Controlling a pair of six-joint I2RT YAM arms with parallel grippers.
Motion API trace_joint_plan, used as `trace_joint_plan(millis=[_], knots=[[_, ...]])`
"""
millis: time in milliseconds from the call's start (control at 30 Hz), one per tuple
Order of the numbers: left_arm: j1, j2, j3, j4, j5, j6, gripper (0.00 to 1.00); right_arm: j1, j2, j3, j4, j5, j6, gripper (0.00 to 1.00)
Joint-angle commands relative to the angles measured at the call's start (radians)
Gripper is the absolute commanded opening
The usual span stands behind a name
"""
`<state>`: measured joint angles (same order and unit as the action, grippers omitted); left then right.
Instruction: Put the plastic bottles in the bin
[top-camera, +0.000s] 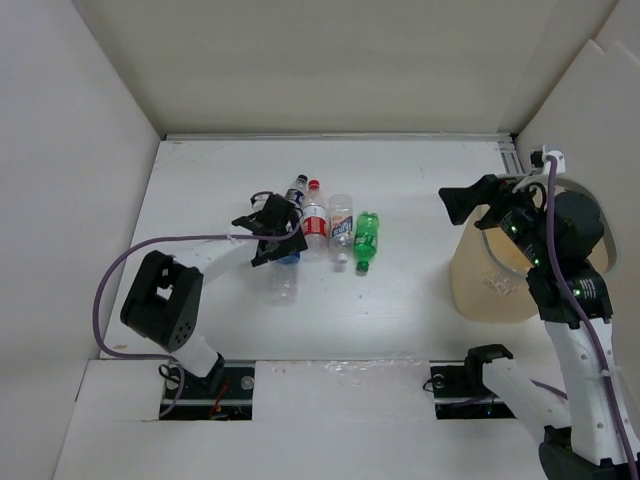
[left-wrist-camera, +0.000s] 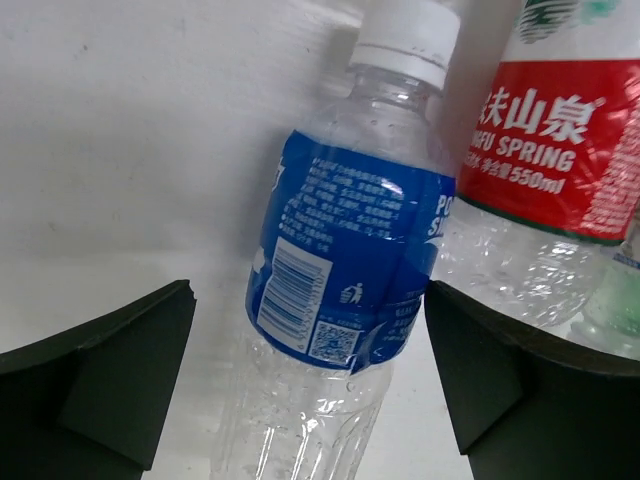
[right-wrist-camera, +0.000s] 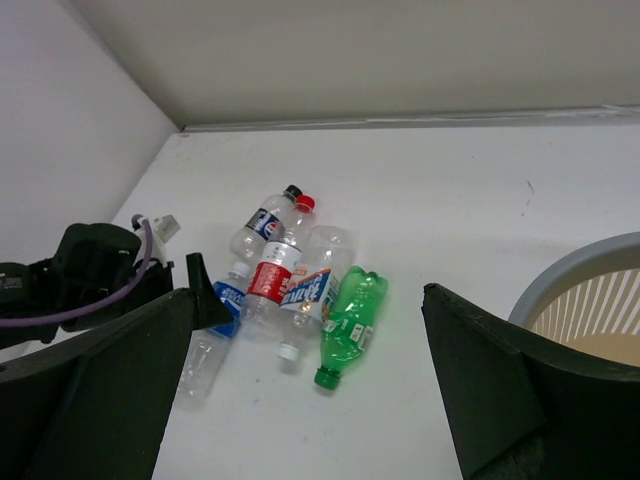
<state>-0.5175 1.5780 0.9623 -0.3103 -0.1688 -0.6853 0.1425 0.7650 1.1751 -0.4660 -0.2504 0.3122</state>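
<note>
Several plastic bottles lie together mid-table. A clear blue-label bottle (top-camera: 285, 270) lies under my left gripper (top-camera: 270, 232). In the left wrist view this bottle (left-wrist-camera: 340, 270) lies between the open fingers of the left gripper (left-wrist-camera: 308, 300); the right finger (left-wrist-camera: 480, 380) is at its side, the left finger (left-wrist-camera: 110, 370) stands apart. Beside it lie a red-and-white-label bottle (top-camera: 315, 218) (left-wrist-camera: 550, 150), a black-capped bottle (top-camera: 296, 188), a pale-label bottle (top-camera: 341, 228) and a green bottle (top-camera: 366, 240). The tan bin (top-camera: 500, 295) stands at the right. My right gripper (top-camera: 458, 205) (right-wrist-camera: 305, 300) is open and empty, raised beside the bin's rim (right-wrist-camera: 580, 275).
White walls enclose the table on the left, back and right. The right arm (top-camera: 560, 250) hangs over the bin's mouth. A purple cable (top-camera: 110, 275) loops off the left arm. The bottles show in the right wrist view, the green one (right-wrist-camera: 350, 320) nearest.
</note>
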Motion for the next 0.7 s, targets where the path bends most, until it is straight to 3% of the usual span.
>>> trace_joint_plan(millis=[0,300,433,467,533,667], knots=[[0.007,0.008,0.013,0.033,-0.06,-0.017,0.94,0.011,-0.02,0.0,0.069,-0.026,-0.022,1.0],[0.007,0.105,0.001,0.057,-0.049,-0.017,0.66,0.011,-0.02,-0.019,0.087,-0.065,-0.022,1.0],[0.007,0.116,-0.017,0.037,-0.04,-0.04,0.31,0.011,-0.029,-0.019,0.087,-0.075,-0.022,1.0],[0.007,0.102,-0.008,0.016,-0.04,-0.052,0.13,0.011,-0.029,-0.019,0.087,-0.087,-0.022,1.0],[-0.015,0.05,0.004,-0.076,-0.102,-0.088,0.02,0.011,-0.029,-0.009,0.087,-0.096,-0.022,1.0],[-0.107,-0.184,0.096,-0.283,-0.288,-0.206,0.0,0.02,-0.029,-0.009,0.113,-0.18,-0.022,1.0]])
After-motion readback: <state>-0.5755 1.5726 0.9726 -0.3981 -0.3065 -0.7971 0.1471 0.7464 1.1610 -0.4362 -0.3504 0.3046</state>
